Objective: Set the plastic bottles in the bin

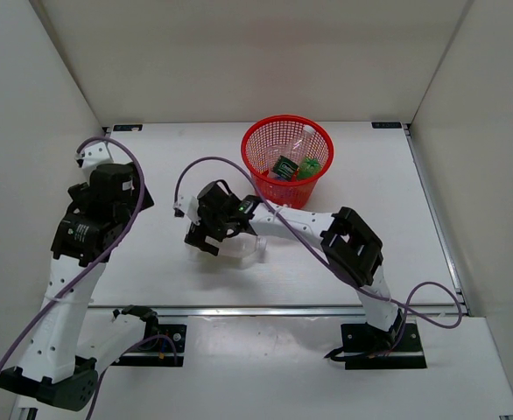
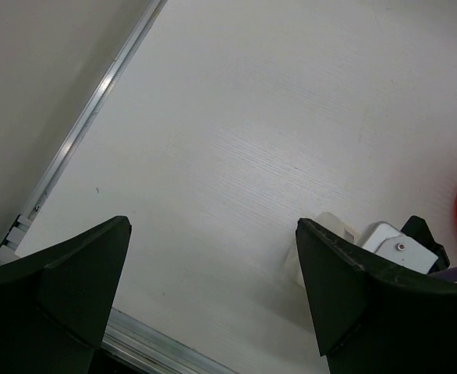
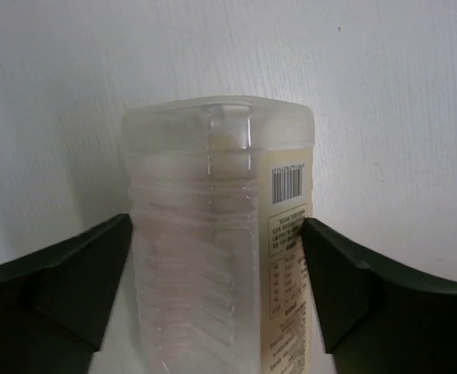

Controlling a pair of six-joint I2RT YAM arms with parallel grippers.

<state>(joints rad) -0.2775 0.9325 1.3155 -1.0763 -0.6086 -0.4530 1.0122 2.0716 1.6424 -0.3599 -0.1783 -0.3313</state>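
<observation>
**Figure. Pick-up of the last bottle outside the bin.** The larger squarish bottle [image 1: 248, 251] lay on its side, on or just above the table [image 2: 252, 117], in front of the bin [image 1: 274, 191] and a little to its left, near it but not touching. Its barcoded label faced the right-hand finger, and its ribbed clear wall faced the left-hand one.

The right gripper [image 3: 215, 230] straddled the bottle across its width. In the right wrist view both dark fingers [image 3: 72, 288] seemed to sit against the flat side walls with no gap showing, but the claw was open, not yet closed on the bottle. The flat sides presumably were chosen because they give the pads more purchase than the rounded corners. Whether the bottle had left the table could not be told.

Three bottles already lay in the bin: the small green bottle [image 1: 309, 167], a clear bottle [image 1: 302, 140] leaning on the far wall, and a dark-labelled bottle [image 1: 284, 166]. The task was therefore judged nearly complete, with at most a grasp, a lift and a short carry to the bin outstanding.

The left gripper [image 2: 213, 226] hung over bare table at the left, its claw wide with nothing between the fingers. It was well apart from the bottle, probably parked to leave the right arm's path free.
</observation>
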